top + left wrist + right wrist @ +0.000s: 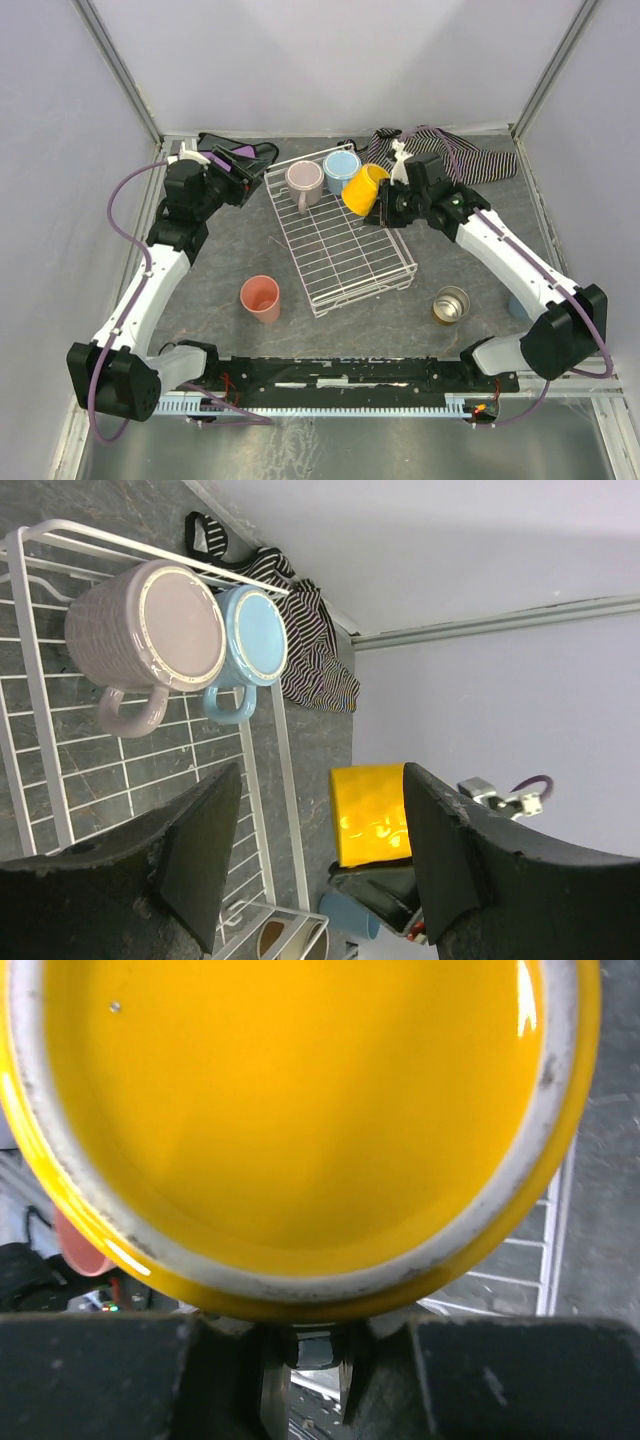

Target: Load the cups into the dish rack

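My right hand [384, 206] is pinching the yellow handled mug [364, 188] by its handle, the mug tipped on its side with the base turned back toward my wrist; in the right wrist view that glossy yellow underside [300, 1100] fills nearly everything. The mug sits at the far right corner of the white wire-grid dish rack [345, 255], just beside the light blue handled mug [341, 166]. Whether it touches the wires I cannot tell. The light blue mug and the pale pink handled mug [304, 181] stand side by side in the rack's far end, mouths down. My left hand [236, 168] is spread wide with nothing between its fingers, at the rack's far left corner. Out on the grey desk [215, 265], the salmon tumbler [261, 297] stands left of the rack, the shiny metal cup [450, 304] right of its near corner, and a blue tumbler [516, 305] is half hidden behind my right arm. A striped cloth [455, 155] and a purple cloth [245, 152] lie along the far edge.
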`<act>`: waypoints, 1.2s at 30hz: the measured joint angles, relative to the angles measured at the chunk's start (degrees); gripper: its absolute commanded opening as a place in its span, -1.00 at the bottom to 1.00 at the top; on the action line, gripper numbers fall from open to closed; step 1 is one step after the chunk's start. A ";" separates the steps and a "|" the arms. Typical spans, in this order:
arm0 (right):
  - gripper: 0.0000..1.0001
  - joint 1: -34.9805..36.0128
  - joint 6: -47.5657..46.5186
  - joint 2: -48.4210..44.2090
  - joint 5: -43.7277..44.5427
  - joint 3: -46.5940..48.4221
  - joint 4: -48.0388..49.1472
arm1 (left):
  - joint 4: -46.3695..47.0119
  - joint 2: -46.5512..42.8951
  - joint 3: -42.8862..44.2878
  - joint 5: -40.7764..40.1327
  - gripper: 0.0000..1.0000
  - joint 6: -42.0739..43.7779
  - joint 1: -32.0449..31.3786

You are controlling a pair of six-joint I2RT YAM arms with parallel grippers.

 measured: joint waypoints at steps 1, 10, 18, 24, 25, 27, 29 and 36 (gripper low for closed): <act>-0.98 0.57 -0.17 -0.02 2.14 -0.72 -0.70 | 0.50 0.28 0.00 0.44 0.44 -0.02 0.00; -0.98 5.29 3.30 0.72 18.18 -1.75 -4.92 | 4.22 0.39 -0.98 2.29 0.44 -0.02 0.09; -0.99 11.50 7.06 6.69 28.61 1.51 -5.40 | 6.64 1.25 -1.49 4.59 0.44 -0.04 0.87; -0.99 12.76 9.40 8.17 33.27 1.86 -5.14 | 8.13 2.05 -1.51 6.58 0.44 -0.04 1.84; -0.99 12.76 9.75 8.17 33.83 1.86 -5.11 | 8.28 2.10 -1.51 6.82 0.44 -0.04 2.03; -0.99 12.74 10.54 8.52 34.75 1.86 -4.90 | 8.76 2.12 -1.53 7.04 0.44 -0.04 2.25; -0.99 12.72 11.23 9.31 35.36 1.86 -4.57 | 9.42 2.12 -1.70 7.54 0.44 -0.07 2.49; -0.99 12.90 13.55 13.68 36.44 1.86 -3.98 | 10.75 2.27 -2.78 8.52 0.44 -0.15 2.89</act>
